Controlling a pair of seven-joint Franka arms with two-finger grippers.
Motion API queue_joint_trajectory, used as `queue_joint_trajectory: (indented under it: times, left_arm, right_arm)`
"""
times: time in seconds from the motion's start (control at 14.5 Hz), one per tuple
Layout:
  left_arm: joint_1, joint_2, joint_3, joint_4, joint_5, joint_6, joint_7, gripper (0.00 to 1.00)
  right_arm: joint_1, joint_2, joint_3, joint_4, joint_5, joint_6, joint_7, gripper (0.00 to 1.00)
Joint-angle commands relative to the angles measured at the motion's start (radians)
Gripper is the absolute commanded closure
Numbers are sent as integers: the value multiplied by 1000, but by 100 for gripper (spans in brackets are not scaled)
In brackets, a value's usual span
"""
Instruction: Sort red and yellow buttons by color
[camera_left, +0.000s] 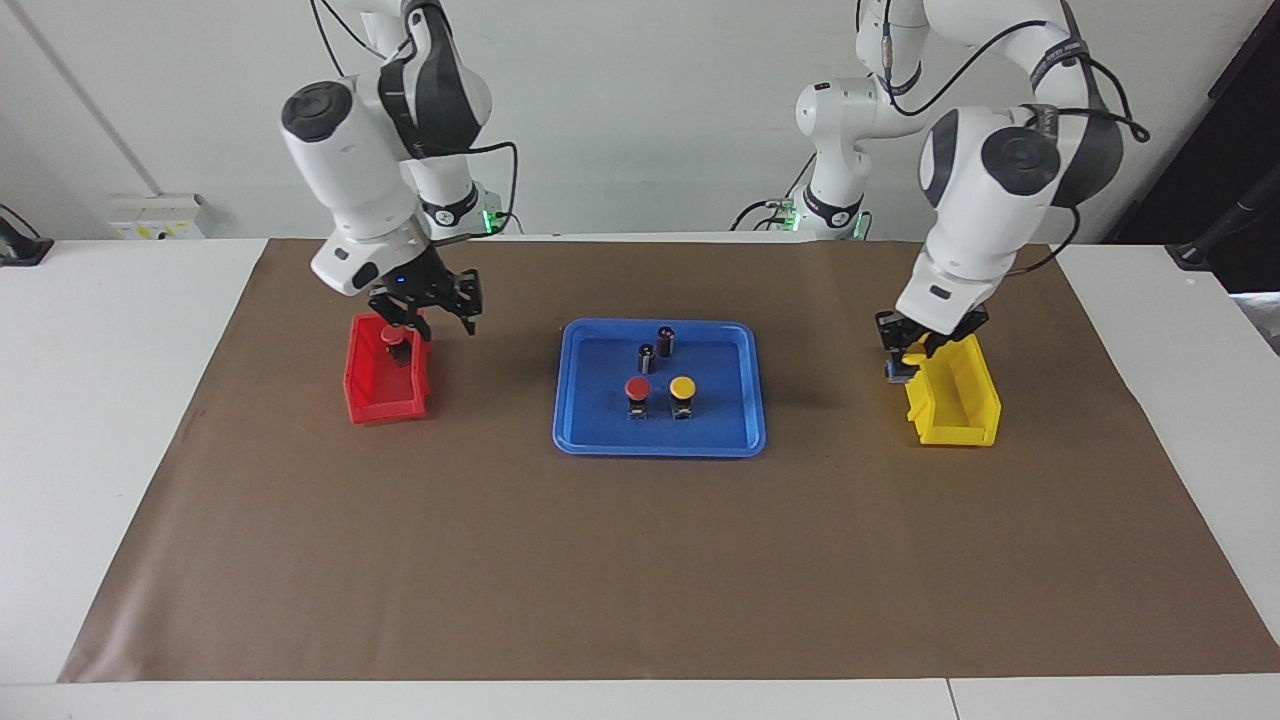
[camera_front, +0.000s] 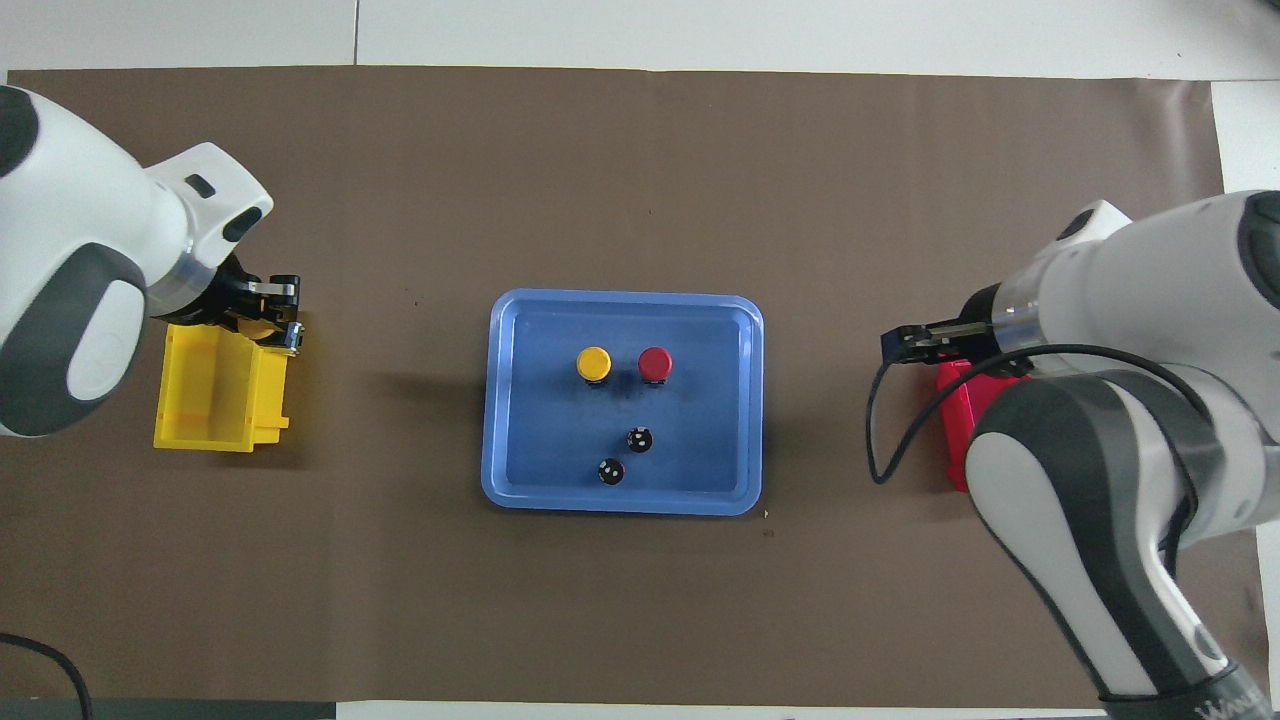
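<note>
My left gripper (camera_left: 908, 352) (camera_front: 272, 316) is shut on a yellow button (camera_left: 912, 356) and hangs over the yellow bin's (camera_left: 962, 420) (camera_front: 210, 400) tray-side edge. Opened, my right gripper (camera_left: 428, 320) (camera_front: 903, 344) hovers above the red bin's (camera_left: 385, 405) (camera_front: 955, 400) tray-side corner. A red button (camera_left: 394, 337) lies inside that bin, hidden by the arm in the overhead view. On the blue tray (camera_left: 660, 442) (camera_front: 620, 505) stand one red button (camera_left: 637, 388) (camera_front: 655, 363) and one yellow button (camera_left: 682, 386) (camera_front: 594, 362), side by side.
Two dark capless cylinders (camera_left: 647, 356) (camera_left: 666, 340) stand in the tray, nearer the robots than the buttons. Brown paper covers the table (camera_left: 640, 580). The bins sit at either end of the table, with the tray between them.
</note>
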Motion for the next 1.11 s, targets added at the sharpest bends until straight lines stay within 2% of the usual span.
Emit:
queue_joint_trajectory:
  times: [0.0, 0.07, 0.35, 0.55, 0.76, 1.04]
  left_arm:
    - [-11, -35, 96, -48, -42, -1, 144, 99]
    - [-10, -41, 115, -69, -44, 7, 151, 99]
    - [-3, -122, 167, -267, -44, 174, 155, 99]
    - [-3, -113, 168, -287, -47, 208, 140, 99]
    - [-3, -122, 168, -370, -59, 289, 94, 99]
    - [-3, -122, 168, -415, -59, 346, 94, 99]
  right_arm:
    - [125, 222, -5, 254, -58, 16, 178, 24]
    - [158, 266, -5, 299, -99, 22, 218, 24]
    - [239, 345, -5, 284, -158, 109, 290, 26]
    - [250, 347, -4, 215, -158, 174, 295, 29]
    - [287, 347, -5, 146, -160, 237, 300, 29]
    - [292, 339, -4, 109, -160, 249, 301, 30]
